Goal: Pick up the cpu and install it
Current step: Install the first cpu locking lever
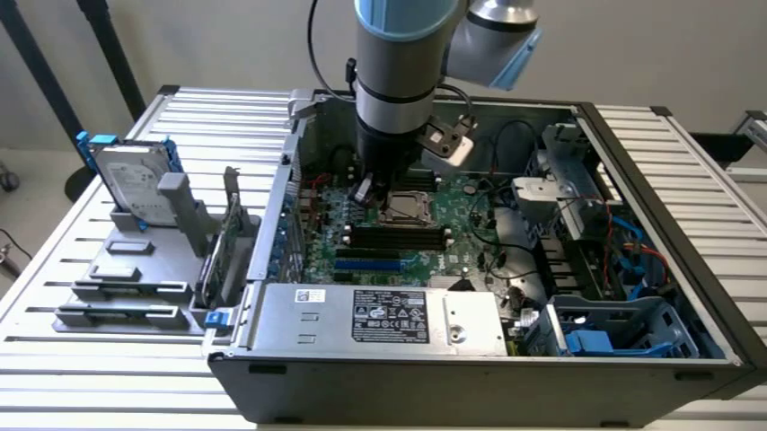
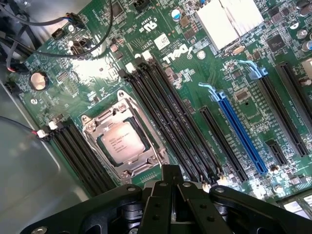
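cpu location: the cpu (image 2: 122,141) sits flat inside the socket frame (image 2: 92,127) on the motherboard (image 2: 195,92), between two banks of black memory slots; in the exterior view it shows as a pale square (image 1: 408,208) mid-board, just below the arm.
gripper: gripper (image 2: 168,187) has its fingers pressed together, nothing between them; it hangs just beside the socket, near but not touching the chip, as far as I can tell.
task state: chip looks already seated in the socket; frame's metal plate surrounds it, can't tell if the latch is locked.
handling, cpu: judged light, thin, rigid; smooth metal top likely slippery; underside contacts and socket pins fragile, so no tilt or drag.
where to hold: opposite edges of the pale rim; flat top gives no purchase for a pinch.
pc case: open case (image 1: 671,260) holds the motherboard, cables, blue-tabbed drive bay near right (image 1: 612,337), and a silver power supply (image 1: 372,316) along the near wall.
parts stand: grey stand (image 1: 132,269) on the table left of the case; holds an upright hard drive (image 1: 129,184) in blue brackets; a small pale piece in one tray, unclear what.
table: slatted white surface (image 1: 72,377) under everything.
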{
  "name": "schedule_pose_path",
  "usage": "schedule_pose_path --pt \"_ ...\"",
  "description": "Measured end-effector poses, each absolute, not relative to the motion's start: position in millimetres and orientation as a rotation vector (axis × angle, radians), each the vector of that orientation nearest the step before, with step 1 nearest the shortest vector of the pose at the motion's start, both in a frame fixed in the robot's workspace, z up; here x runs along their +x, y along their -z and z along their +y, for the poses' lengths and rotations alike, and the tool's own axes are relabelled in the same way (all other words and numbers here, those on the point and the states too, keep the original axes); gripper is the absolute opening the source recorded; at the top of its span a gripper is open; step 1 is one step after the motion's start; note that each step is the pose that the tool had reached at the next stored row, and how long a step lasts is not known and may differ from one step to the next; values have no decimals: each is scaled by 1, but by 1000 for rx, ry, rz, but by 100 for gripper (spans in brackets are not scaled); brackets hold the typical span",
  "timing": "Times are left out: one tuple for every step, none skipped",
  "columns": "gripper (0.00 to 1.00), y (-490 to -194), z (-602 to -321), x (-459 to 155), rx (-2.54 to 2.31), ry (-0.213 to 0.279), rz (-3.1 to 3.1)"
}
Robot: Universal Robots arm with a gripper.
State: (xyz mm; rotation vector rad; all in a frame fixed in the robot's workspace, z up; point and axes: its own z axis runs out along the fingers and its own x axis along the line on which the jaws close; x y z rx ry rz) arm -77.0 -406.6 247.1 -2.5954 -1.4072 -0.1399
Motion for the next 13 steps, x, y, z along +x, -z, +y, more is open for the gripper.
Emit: schedule_pose_path --pt "11 -246 -407 -77 -2595 140 -1407" --pt "11 -244 -407 -77 -2595 140 -1407" --pt "11 -243 -407 -77 -2595 140 -1407" --pt "11 -242 -407 -77 -2595 140 -1407" --pt "11 -242 -407 -78 -2595 140 -1407" --pt "11 -241 -407 -78 -2595 140 -1407" --pt "11 -240 -407 -79 -2595 140 -1407" --pt "11 -239 -407 -79 -2595 140 -1407" --pt "11 -238 -407 -80 -2595 140 -1407" --pt "11 -236 -407 -81 -2596 140 -1407" --pt "11 -234 -407 -82 -2596 140 -1407" --pt "11 -233 -407 -82 -2596 140 -1407" --pt "11 -231 -406 -83 -2596 140 -1407"
